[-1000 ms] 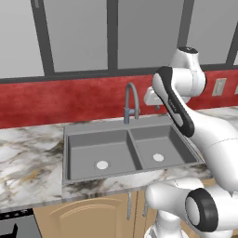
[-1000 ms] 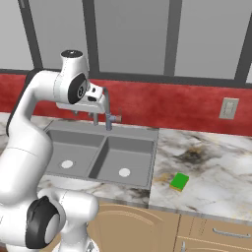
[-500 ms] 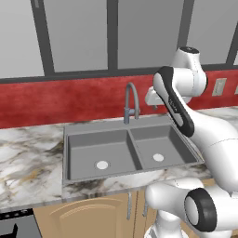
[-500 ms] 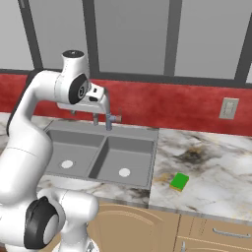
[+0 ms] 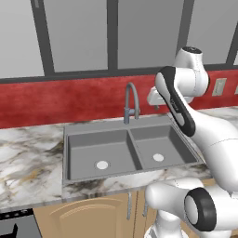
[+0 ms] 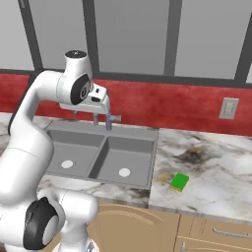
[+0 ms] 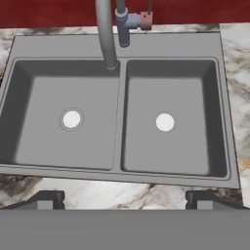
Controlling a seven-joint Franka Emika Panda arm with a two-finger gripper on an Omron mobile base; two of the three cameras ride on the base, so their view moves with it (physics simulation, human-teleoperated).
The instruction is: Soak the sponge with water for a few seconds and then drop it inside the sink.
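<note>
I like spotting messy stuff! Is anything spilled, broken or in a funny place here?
Nothing is spilled or broken. The sink is dry, with no water running from the faucet. The one thing off by itself is the green sponge, lying on the marble counter right of the sink, away from the robot's open hand.
</note>
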